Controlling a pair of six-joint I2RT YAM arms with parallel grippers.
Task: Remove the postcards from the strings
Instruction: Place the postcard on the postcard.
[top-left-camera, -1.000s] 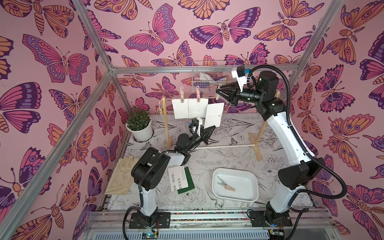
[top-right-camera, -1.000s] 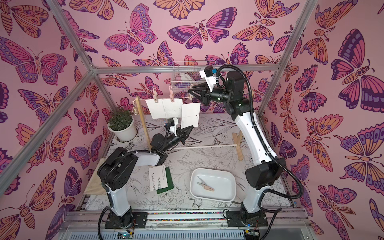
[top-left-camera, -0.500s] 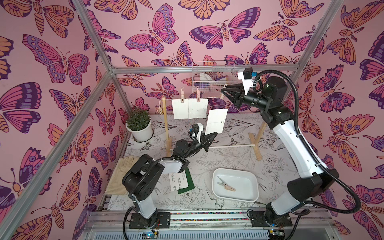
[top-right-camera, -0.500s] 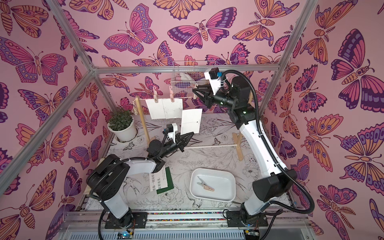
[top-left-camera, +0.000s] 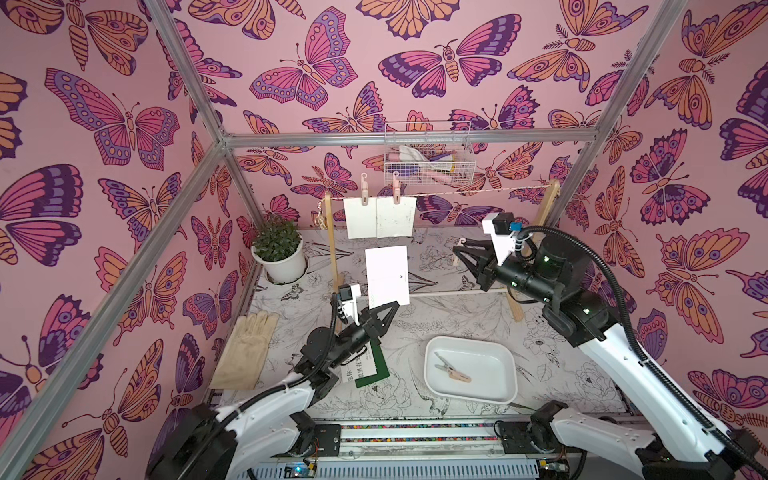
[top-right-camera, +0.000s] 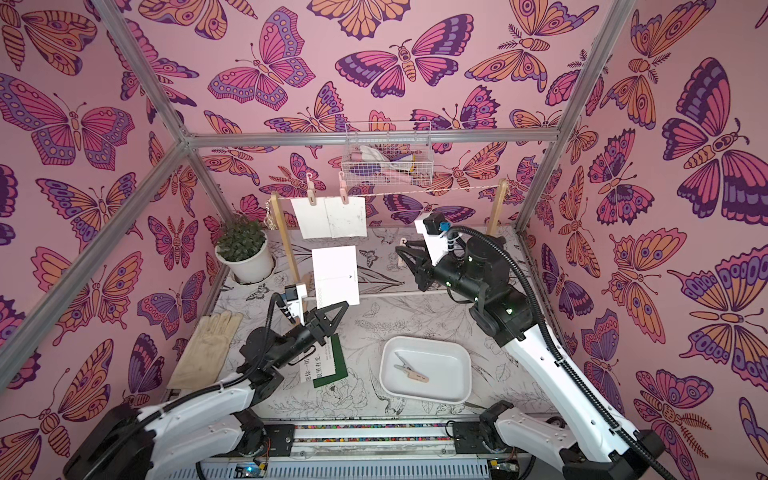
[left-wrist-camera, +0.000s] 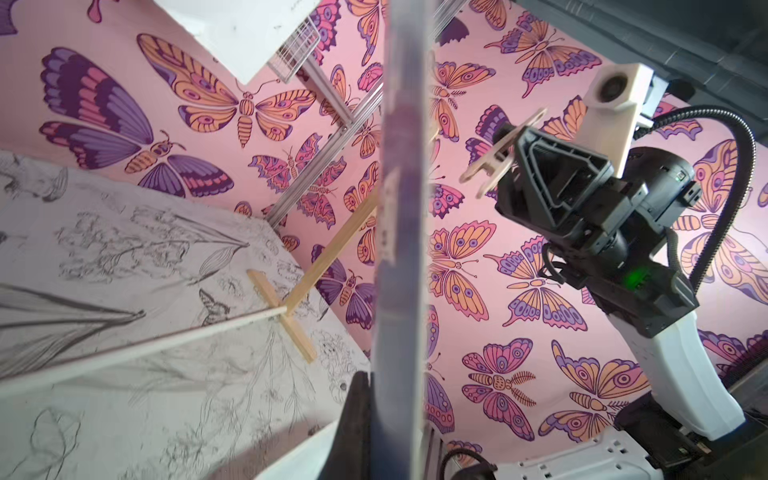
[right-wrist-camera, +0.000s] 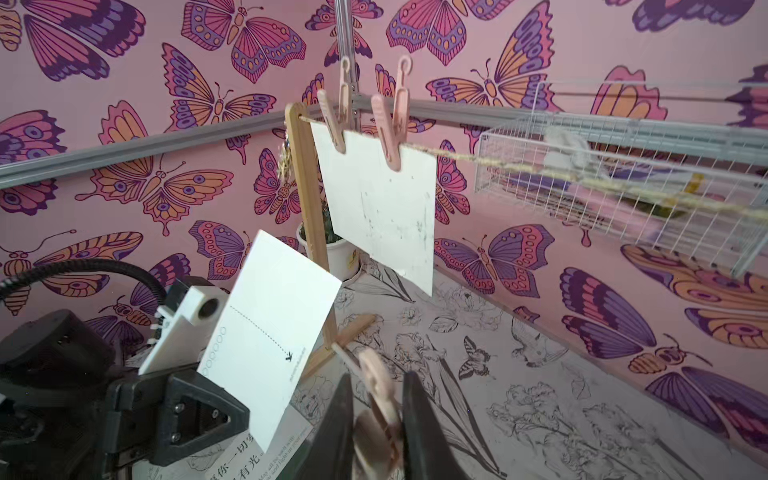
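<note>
Two hang from the string (top-left-camera: 478, 192), one is held clear of it, two lie flat.
The pale twisted string runs taut and nearly level. Toward its left end a plain white card (top-left-camera: 358, 218) and a smudged white card (top-left-camera: 397, 216) hang side by side, touching, each under a pink peg (top-left-camera: 364, 192). Below them a loose white card (top-left-camera: 386, 276) printed with a dotted line stands upright, its lower edge pinched in the closed left gripper (top-left-camera: 390, 306). On the table (top-left-camera: 436, 316) a white card with Chinese writing (top-right-camera: 316, 365) lies flat, overlapping a dark green card (top-right-camera: 338, 363).

The table (top-left-camera: 457, 324) bears glove (top-left-camera: 245, 353), tray (top-left-camera: 486, 365), pot (top-left-camera: 284, 268), rack (top-left-camera: 332, 249), postcards (top-left-camera: 380, 362).
</note>
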